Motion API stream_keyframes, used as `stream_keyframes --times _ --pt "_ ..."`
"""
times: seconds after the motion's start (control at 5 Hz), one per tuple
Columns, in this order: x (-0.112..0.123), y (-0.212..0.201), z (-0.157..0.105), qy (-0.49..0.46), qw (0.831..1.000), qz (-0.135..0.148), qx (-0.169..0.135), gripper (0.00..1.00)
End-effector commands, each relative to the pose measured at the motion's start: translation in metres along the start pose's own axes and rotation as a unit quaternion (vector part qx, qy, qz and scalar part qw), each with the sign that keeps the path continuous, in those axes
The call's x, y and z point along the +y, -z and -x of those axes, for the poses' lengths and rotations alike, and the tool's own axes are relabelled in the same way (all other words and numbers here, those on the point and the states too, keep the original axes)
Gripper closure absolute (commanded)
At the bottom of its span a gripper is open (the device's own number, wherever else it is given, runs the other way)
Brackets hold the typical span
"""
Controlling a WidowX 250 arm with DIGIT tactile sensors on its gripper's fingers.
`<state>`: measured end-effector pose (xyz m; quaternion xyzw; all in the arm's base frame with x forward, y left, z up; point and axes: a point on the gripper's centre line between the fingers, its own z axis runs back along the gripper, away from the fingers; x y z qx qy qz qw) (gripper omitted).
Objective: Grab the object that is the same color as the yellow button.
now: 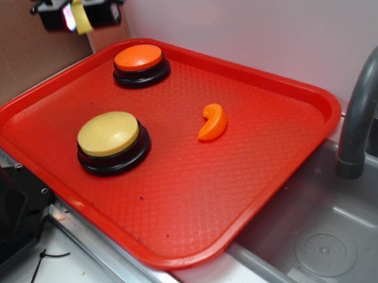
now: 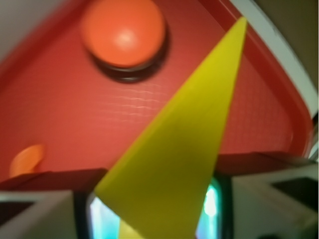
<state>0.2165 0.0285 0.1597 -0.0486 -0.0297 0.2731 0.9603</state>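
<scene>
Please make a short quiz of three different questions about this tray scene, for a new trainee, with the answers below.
1. True or false: the yellow wedge lies on the red tray.
2. How many buttons stand on the tray?
3. Which is nearer the gripper: A) the orange button, B) the yellow button?

Key
1. False; the gripper holds it above the tray.
2. Two.
3. A.

Two buttons (image 1: pixel 108 134) (image 1: pixel 138 57) and crescent (image 1: pixel 212 122) (right of them) on tray (image 1: pixel 193 197), beside sink (image 1: pixel 322 239).
</scene>
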Motion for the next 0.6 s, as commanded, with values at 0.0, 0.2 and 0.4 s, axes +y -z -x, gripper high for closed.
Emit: stream_keyframes --times 0.0,0.2,0.4 --pt "-0.047 -0.076 0.009 0.131 0.99 0.026 -0.042 1.0" --pt "-0.063 -0.082 0.011 0.135 0.989 0.016 -0.059 1.0" --pt "-0.051 -0.067 -0.001 0.114 0.993 -0.006 -0.037 1.0"
